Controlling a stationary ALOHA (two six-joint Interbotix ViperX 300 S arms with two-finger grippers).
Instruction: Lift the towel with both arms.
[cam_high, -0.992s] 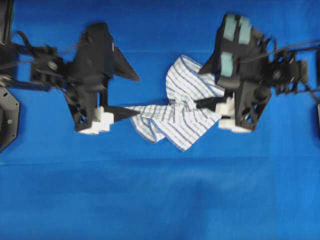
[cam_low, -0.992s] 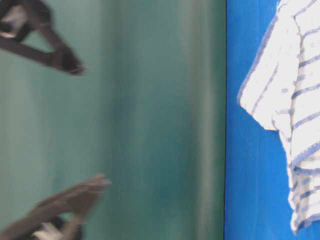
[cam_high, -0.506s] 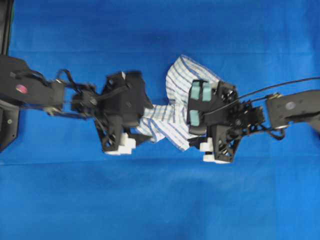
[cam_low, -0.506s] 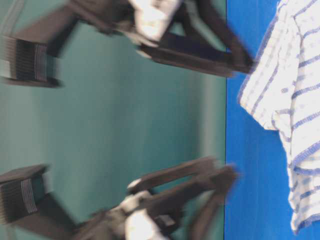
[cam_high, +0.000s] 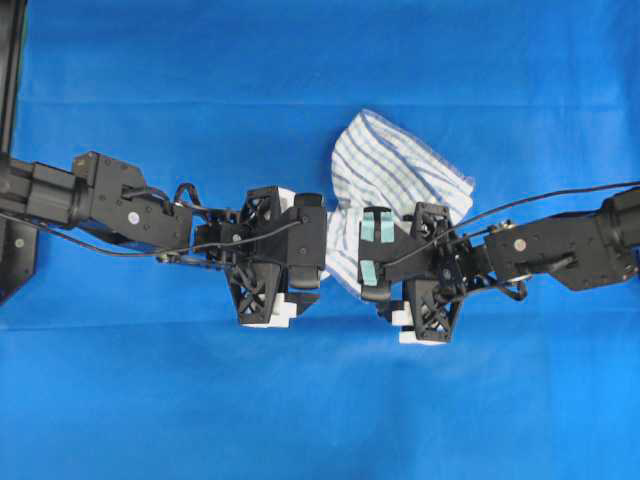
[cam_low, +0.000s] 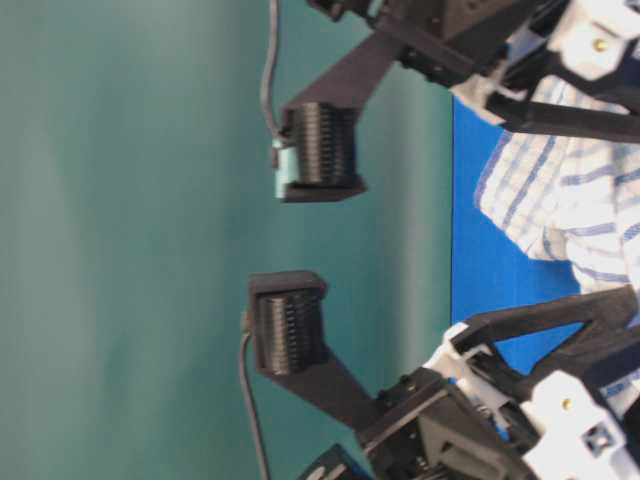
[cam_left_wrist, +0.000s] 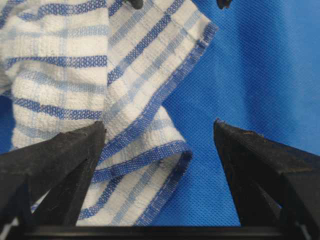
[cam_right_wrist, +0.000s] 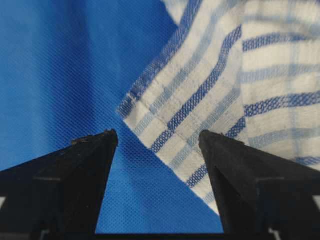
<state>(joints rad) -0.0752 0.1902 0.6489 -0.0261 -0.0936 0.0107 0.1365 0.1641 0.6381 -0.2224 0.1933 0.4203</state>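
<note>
On the blue worktop (cam_high: 150, 400) the towel (cam_left_wrist: 125, 100) lies crumpled. Left jaws (cam_left_wrist: 160, 137) and right jaws (cam_right_wrist: 158, 142), both spread, straddle its folded edges, apparently placed to pinch there.

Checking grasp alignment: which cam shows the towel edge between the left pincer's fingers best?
Left wrist view: the towel has its folded hem lying between the open left pincer fingertips, near the left one. Overhead, the wrist hides that edge. Table-level shows only a side strip of cloth. Right wrist shows a different corner, at the open right pincer.
</note>
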